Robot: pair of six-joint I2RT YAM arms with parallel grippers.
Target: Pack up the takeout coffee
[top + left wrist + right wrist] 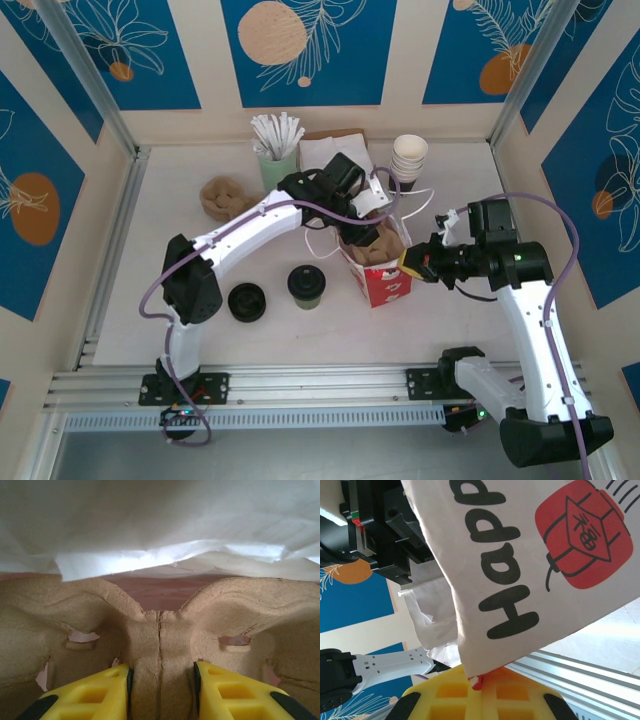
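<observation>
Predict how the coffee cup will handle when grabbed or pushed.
The cup stands upright, so a high push may tip it; lying down, it would probably roll. Its paper wall likely dents under a hard squeeze.

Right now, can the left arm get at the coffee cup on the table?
Probably not yet: the left gripper is shut on the pulp carrier inside the bag. The coffee cup stands unobstructed nearby; after letting go, likely yes.
</observation>
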